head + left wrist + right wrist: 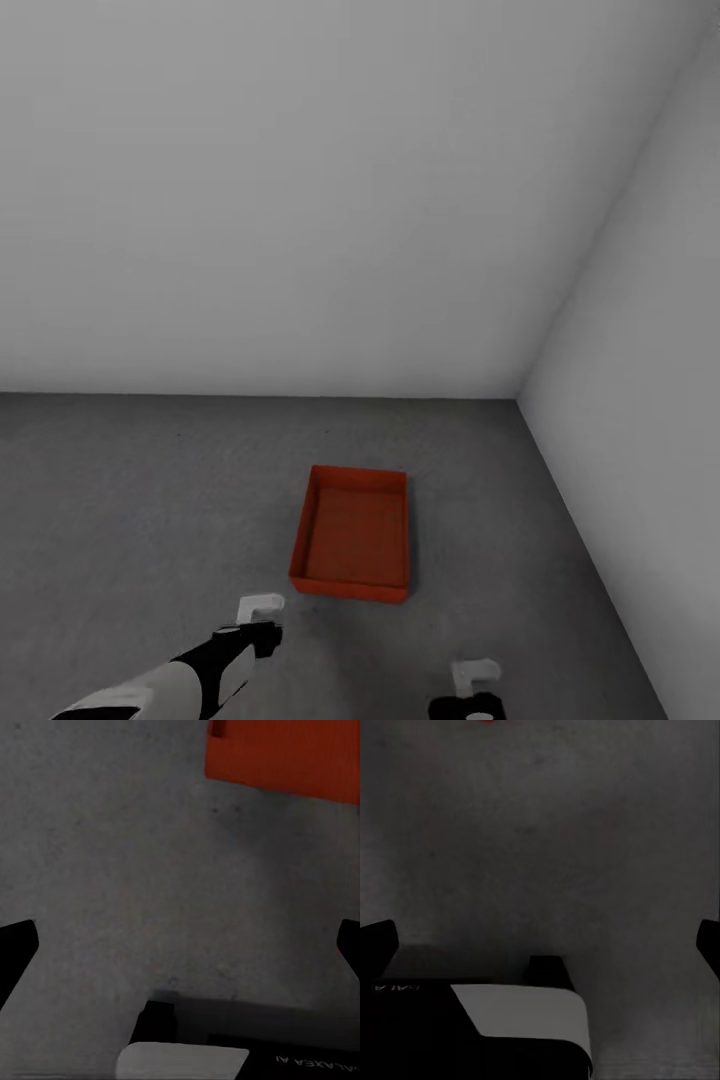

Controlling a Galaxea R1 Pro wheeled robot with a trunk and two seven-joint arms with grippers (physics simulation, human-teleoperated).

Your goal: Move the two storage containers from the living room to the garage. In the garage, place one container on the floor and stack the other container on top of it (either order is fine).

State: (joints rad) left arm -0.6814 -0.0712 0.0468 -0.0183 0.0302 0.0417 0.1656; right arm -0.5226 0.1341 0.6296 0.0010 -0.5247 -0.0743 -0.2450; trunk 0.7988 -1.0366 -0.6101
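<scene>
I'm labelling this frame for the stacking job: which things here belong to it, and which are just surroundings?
Part of the job:
- storage container, sitting on the floor
- left gripper, open
- right gripper, open

Just surroundings:
- white walls

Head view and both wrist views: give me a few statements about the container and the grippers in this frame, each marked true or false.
1. One orange-red container sits on the grey concrete floor. True.
2. A second container is stacked on top of it. False: its ribbed bottom is bare.
3. The left gripper is shut on the container's wall. False: its fingers are spread wide over bare floor, holding nothing.
4. The right gripper is open and empty. True.
5. The container stands close to the corner of two white walls. True.
</scene>
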